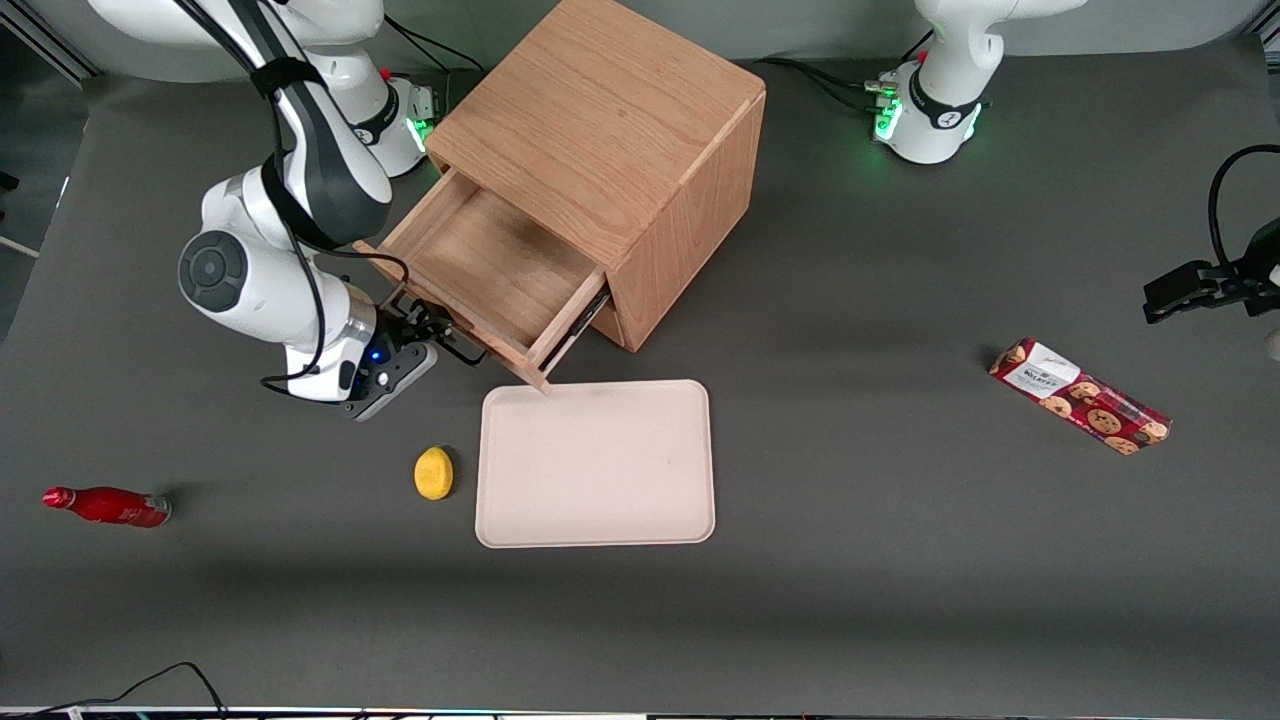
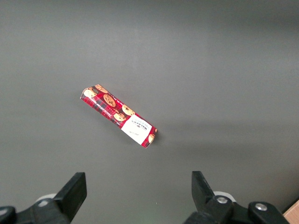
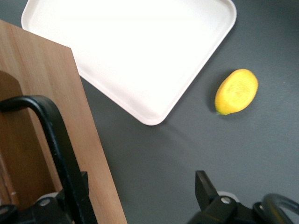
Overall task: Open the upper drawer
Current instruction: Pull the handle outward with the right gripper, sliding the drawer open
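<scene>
Dark grey surface carrying an oak cabinet, turned at an angle. Upper drawer pulled well out of the cabinet, its wooden box open to view, one front corner reaching over the edge of a beige tray. Claw at the drawer front, fingers spread wide, black bar handle between them, not clamped. Small yellow lemon just beside the tray. Cookie packet toward the parked arm's end, red bottle toward the working arm's.

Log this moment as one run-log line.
stage: pull | upper drawer: open, far out of cabinet | gripper: at drawer's handle | near: tray, lemon
</scene>
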